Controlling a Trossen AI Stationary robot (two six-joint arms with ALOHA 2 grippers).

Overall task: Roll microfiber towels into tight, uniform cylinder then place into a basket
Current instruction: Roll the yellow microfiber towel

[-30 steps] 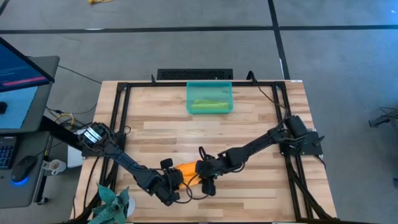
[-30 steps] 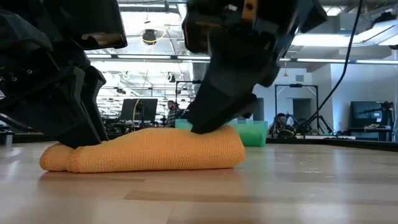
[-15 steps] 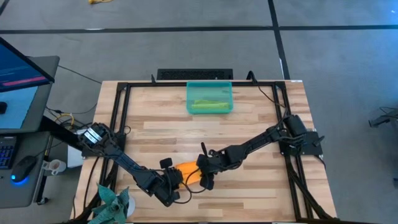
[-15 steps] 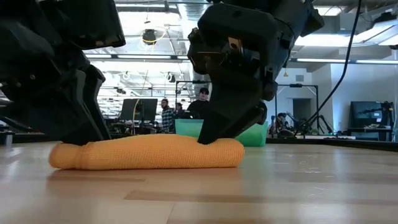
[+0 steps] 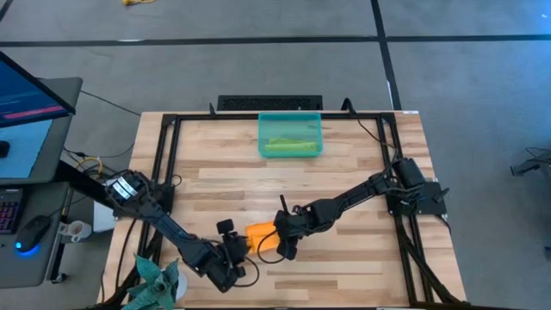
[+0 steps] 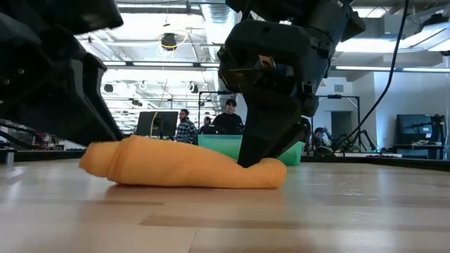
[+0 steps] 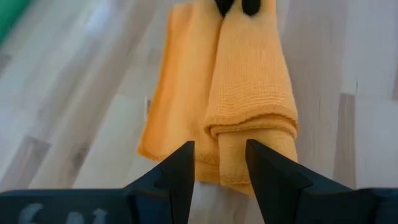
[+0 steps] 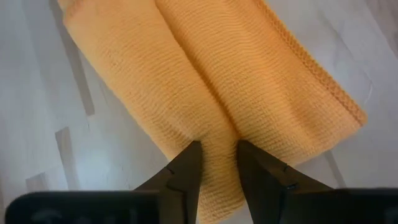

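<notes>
The orange towel lies rolled near the table's front edge, between my two grippers; in the low view its left end is raised and its right end rests on the wood. My left gripper is shut on the left end. My right gripper is shut on the towel near its right end. The teal basket stands at the far middle with the lime green towel lying inside it. My left gripper has the orange roll's open left end between its two fingers, coming slanting down from the table's near left, along the roll. That end hangs lifted clear of the wood. My right gripper pinches a ridge of the rolled cloth between its two fingers, near the roll's right end. The fingers point steeply down from above. Several layers are bunched between them. That end stays on the table.
A dark spiky plant-like thing sits at the near left corner, close behind my left arm. Black frame rails run along the table's sides. Bare wood lies between the towel and the basket.
The orange roll's left end has risen off the table with my left gripper, while its right end stayed down under my right gripper. The roll now slopes down to the right. My right gripper has rolled and tipped more steeply downward.
</notes>
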